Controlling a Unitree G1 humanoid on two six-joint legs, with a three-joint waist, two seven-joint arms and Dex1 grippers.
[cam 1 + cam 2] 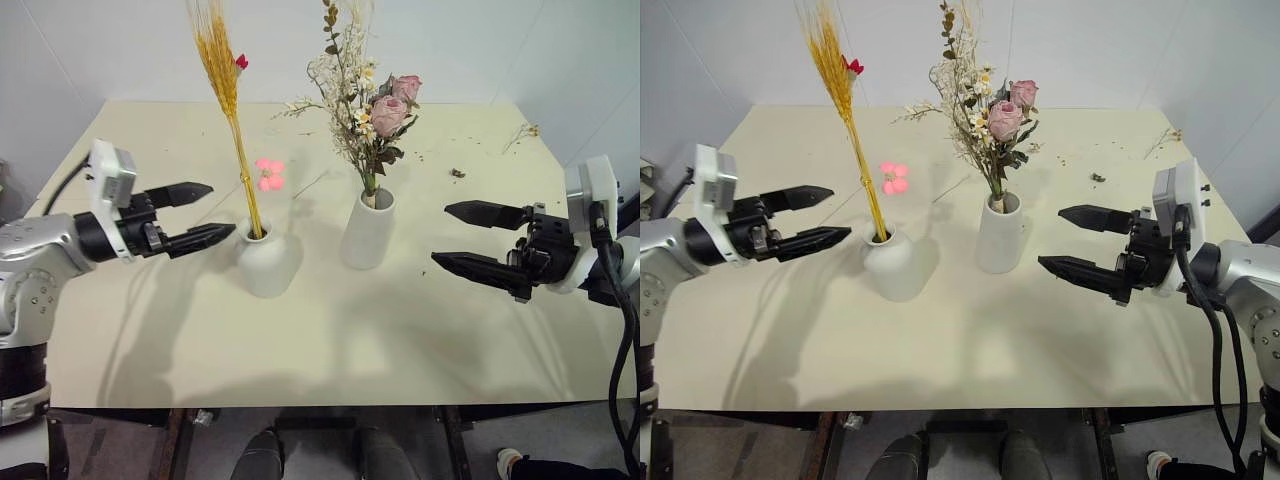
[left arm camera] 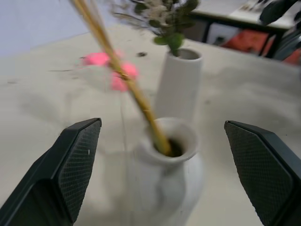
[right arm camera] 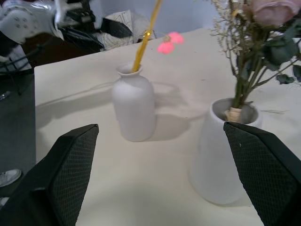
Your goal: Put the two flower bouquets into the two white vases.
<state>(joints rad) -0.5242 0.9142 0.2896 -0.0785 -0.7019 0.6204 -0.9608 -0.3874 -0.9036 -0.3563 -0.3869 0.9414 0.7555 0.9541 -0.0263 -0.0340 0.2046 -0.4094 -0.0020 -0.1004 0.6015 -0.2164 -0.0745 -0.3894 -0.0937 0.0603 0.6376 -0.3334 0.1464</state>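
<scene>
Nearest me, both arms hang level over the cream table (image 1: 330, 350). The left gripper (image 1: 205, 215) has its jaws spread apart with nothing between them, just beside the short rounded vase (image 1: 265, 258). The right gripper (image 1: 475, 238) is likewise spread wide and empty, standing well apart from the taller tapered vase (image 1: 368, 228).

The slim bunch of yellow wheat stalks (image 1: 228, 110) stands in the rounded vase, leaning a little toward the robot's left, with a pink blossom (image 1: 268, 174) partway up and a red bud (image 1: 241, 61) near the top. The bushy rose bouquet (image 1: 372, 110) stands upright in the tapered vase, pink roses facing the robot's right.

From the left wrist, I can look down into the rounded vase's narrow mouth (image 2: 170, 141), where the yellow stem enters the dark opening; the head cameras show this too. From the right wrist, the rose stems are seen bound with pale twine (image 3: 233, 114) at the tapered vase's rim.

Farther back, bits of dried plant litter (image 1: 457, 173) lie scattered on the tabletop toward the far right corner.
</scene>
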